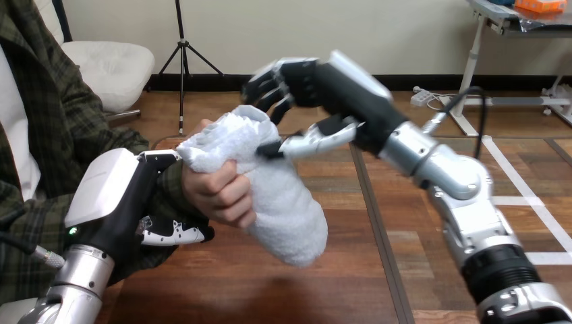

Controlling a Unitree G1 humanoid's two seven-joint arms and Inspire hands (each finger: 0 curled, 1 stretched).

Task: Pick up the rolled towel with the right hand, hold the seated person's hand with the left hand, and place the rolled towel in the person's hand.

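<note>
While our left hand [115, 202], nearest us, curls its fingers round the person's wrist [174, 187], the person's hand [219, 192] just beyond those fingers wraps the white rolled terry-cloth towel [283, 202]. Farther out, our right hand [324, 84] is loosely spread, with its thumb tip touching the towel and its fingers just above the towel's top. If we withdraw carelessly, that thumb could snag the cloth and drag the roll loose.

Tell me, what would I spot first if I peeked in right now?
First you'd spot the fluffy white rolled towel in the middle, gripped by the person's hand. At the lower left, the robot's left hand curls round the person's wrist. The right hand hangs open just above the towel, its thumb close to the towel's side.
</note>
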